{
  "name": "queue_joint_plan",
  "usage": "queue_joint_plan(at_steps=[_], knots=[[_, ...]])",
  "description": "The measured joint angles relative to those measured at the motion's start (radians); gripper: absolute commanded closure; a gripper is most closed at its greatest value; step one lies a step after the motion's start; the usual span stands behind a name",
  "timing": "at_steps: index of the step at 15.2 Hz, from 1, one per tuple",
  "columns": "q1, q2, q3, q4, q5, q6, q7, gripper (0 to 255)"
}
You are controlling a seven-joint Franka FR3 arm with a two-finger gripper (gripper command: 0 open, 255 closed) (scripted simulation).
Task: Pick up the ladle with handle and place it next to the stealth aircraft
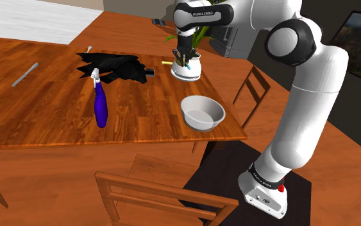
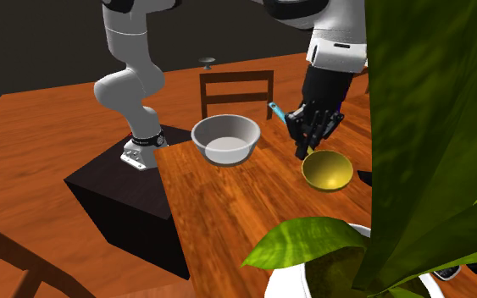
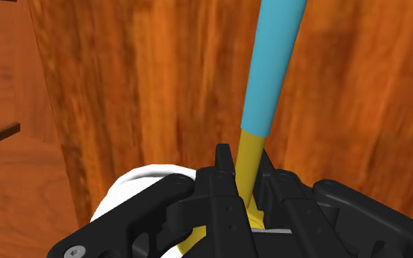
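Observation:
The ladle has a yellow bowl (image 2: 328, 169), a yellow stem (image 3: 247, 157) and a light blue handle (image 3: 274, 66). My black gripper (image 2: 310, 140) is shut on the yellow stem, and the ladle hangs above the wooden table (image 2: 219, 212). In the shoulder view the gripper (image 1: 184, 60) sits just over the white plant pot (image 1: 186, 69), at the table's far side. The black stealth aircraft (image 1: 111, 66) lies flat on the table, to the shoulder view's left of the pot. In the wrist view the fingers (image 3: 227, 183) clasp the stem, with the pot's white rim (image 3: 131, 189) beneath.
A blue spray bottle (image 1: 100, 106) lies in front of the aircraft. A white bowl (image 1: 202, 112) stands near the table's right corner. A grey utensil (image 1: 25, 74) rests far left. Wooden chairs (image 1: 163, 196) stand at the near edge and by the right side (image 1: 252, 86). Large green leaves (image 2: 431, 144) block the second exterior view.

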Motion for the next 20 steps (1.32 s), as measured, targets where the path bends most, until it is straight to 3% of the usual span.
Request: queue_joint_plan(at_steps=[5, 6, 20], knots=[[0.045, 0.191, 0.024, 0.301, 0.009, -0.121, 0.051, 255], [0.051, 0.209, 0.026, 0.316, 0.009, -0.121, 0.060, 255], [0.058, 0.223, 0.030, 0.158, 0.003, 0.048, 0.100, 255]])
